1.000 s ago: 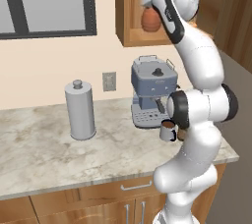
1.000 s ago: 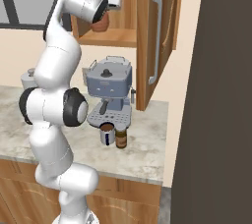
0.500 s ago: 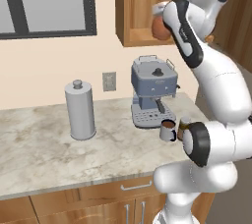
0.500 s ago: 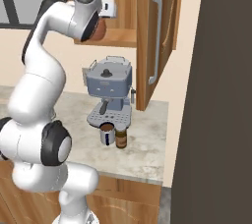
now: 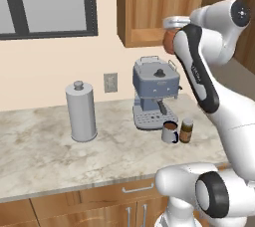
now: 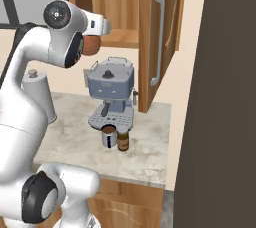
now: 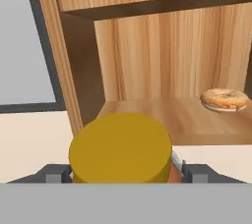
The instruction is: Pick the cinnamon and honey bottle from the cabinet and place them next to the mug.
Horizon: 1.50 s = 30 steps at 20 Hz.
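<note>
Claw (image 7: 123, 171) seen part-open, clamped on squat orange-brown honey jar with yellow lid (image 7: 120, 150), held aloft just outside reddish-brown wooden cabinet (image 7: 162, 46), high above marble counter (image 5: 45, 151).

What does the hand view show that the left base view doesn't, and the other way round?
Hand view alone: the yellow lid of the honey bottle seen from above between the claw's tips, and a bagel lying on the cabinet shelf. Left base view alone: the counter with the mug and the cinnamon beside it, the coffee machine and a tall grey canister. Both: the cabinet's wood and the orange honey bottle, raised off the counter.
</note>
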### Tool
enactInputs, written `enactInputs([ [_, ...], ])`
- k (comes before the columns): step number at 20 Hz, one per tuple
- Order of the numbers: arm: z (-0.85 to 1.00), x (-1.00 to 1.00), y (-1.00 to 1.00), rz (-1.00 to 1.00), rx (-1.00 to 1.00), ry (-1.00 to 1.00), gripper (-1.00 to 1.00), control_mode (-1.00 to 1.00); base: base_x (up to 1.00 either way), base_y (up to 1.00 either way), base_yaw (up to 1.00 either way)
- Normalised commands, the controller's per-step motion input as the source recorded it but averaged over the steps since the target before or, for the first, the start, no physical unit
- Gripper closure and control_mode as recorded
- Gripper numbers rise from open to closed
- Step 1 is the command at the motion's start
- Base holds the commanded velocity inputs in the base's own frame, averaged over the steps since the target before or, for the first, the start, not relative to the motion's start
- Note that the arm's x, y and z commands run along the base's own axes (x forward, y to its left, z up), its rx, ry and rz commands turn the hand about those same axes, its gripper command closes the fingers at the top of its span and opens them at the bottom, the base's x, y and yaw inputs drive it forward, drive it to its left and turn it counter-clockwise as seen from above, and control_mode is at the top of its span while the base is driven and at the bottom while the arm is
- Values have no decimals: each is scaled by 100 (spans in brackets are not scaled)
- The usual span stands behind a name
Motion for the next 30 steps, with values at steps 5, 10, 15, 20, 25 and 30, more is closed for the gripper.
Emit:
enactInputs([
  [5, -3, -98, 0, -15, 0, 0, 100, -100, 0, 0, 0],
  [10, -16, -72, 0, -24, 0, 1, 100, -100, 0, 0, 0],
  [15, -35, -31, 9, -31, 0, 4, 100, -100, 0, 0, 0],
  [20, -27, -13, 28, -25, 0, 10, 100, -100, 0, 0, 0],
  [25, -38, -9, 36, -22, 0, 10, 100, -100, 0, 0, 0],
  [30, -67, 0, 26, -15, 4, 1, 100, -100, 0, 0, 0],
])
